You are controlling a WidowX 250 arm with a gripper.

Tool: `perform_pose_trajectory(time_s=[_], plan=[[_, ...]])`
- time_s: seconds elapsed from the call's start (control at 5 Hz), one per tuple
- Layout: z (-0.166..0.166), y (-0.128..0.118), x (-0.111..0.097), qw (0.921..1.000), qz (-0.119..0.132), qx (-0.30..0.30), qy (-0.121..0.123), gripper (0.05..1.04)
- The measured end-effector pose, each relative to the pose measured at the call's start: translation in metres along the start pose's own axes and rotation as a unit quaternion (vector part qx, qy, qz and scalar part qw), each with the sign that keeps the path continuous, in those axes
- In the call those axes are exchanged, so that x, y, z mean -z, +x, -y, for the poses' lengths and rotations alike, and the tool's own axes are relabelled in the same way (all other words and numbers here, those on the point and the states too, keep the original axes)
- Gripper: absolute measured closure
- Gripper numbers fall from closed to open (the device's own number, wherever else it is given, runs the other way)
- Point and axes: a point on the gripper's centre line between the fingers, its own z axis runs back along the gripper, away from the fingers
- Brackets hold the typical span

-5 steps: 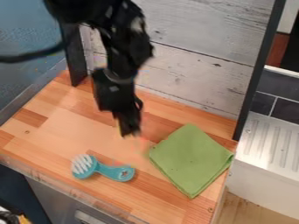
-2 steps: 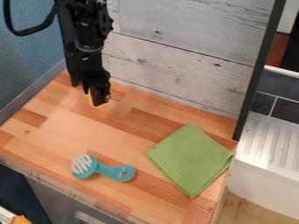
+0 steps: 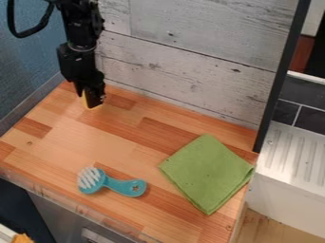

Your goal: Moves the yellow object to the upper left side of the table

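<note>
in the camera view, a black robot arm [image 3: 77, 35] hangs down through the upper left of the frame, a black cable [image 3: 28, 33] looping out at its left. the gripper [image 3: 93, 102] is low over the far left corner of a wooden tabletop [image 3: 120, 135], its fingers clasping a yellow object [image 3: 85, 101] as they point down. the yellow object, largely hidden by the black fingers, peeks out along their left side and beneath their tips, in the upper left of the frame; whether it touches the wood cannot be told.

a turquoise brush [image 3: 113, 183] lies at the lower left of the frame, white bristles at its left end, handle toward the right. to its right and well apart from the gripper, a folded green cloth [image 3: 206, 173] is spread flat like a diamond, one corner pointing to the bottom of the frame.

a wall of pale, weathered planks [image 3: 190, 52] rises behind the tabletop, between a blue panel [image 3: 32, 61] at left and a slanting black post [image 3: 277, 85] at right. beyond the post, a ribbed metal surface [image 3: 295, 154] sits below dark tiles [image 3: 308, 111].
</note>
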Motion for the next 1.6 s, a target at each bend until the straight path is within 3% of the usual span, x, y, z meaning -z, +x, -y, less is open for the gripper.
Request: perform_pose_trajectory(time_s=[0.4,0.6,0.8,1.0,1.4,1.6], plan=[[0.0,-0.008,0.025,0.9998,0.0,0.01,0.018,0.567],[-0.002,-0.012,0.028,0.9994,-0.011,0.015,0.029,0.494],[-0.004,-0.013,0.03,0.9991,-0.013,0.018,0.035,0.186],[-0.009,-0.01,0.032,0.9989,-0.01,0.01,0.044,0.07],[-0.005,-0.008,-0.004,0.9991,-0.036,-0.004,0.021,0.082],[-0.002,-0.004,-0.032,0.9985,-0.054,-0.012,0.0,0.083]])
